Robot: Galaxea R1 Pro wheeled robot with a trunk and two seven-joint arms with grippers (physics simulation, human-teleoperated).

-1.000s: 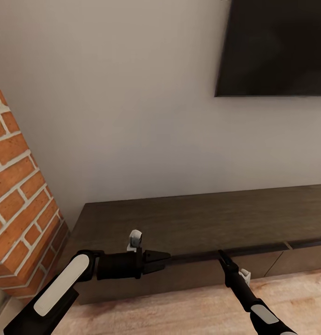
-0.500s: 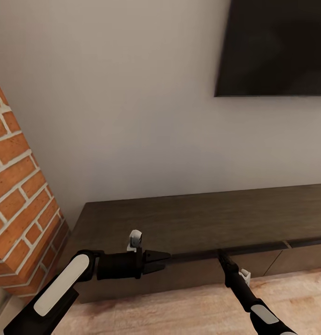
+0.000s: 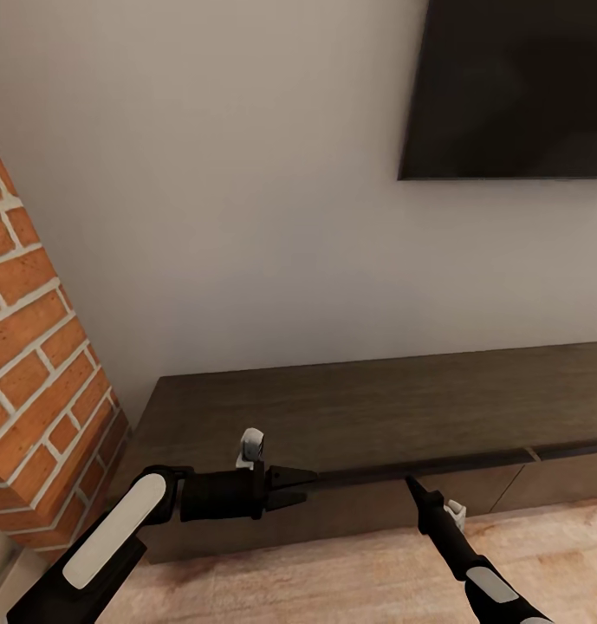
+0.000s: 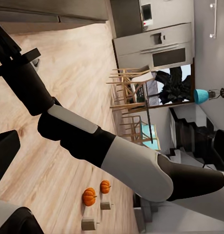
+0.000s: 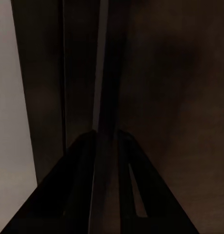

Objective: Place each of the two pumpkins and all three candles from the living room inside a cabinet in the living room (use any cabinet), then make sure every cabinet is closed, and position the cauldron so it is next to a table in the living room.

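Note:
The long dark brown cabinet (image 3: 376, 407) runs along the wall. My right gripper (image 3: 412, 482) is at the top edge of a drawer front (image 3: 471, 485). In the right wrist view its fingers (image 5: 83, 185) are shut on that thin edge (image 5: 100, 97). To the left, my left gripper (image 3: 307, 487) hovers open and empty by the cabinet's front edge. In the left wrist view, two orange pumpkins (image 4: 89, 196) (image 4: 105, 186) and two beige candles (image 4: 105, 205) (image 4: 88, 224) sit on the wooden floor behind me. The cauldron and the table are out of view.
A brick column (image 3: 38, 364) stands close on the left. A dark TV (image 3: 515, 87) hangs on the wall above the cabinet. In the left wrist view, my right arm (image 4: 117, 156) crosses in front of dining chairs (image 4: 131, 92) and a refrigerator (image 4: 156, 46).
My right gripper has closed its fingers without the arm moving, and the drawer front has stayed where it was. The left arm has not moved.

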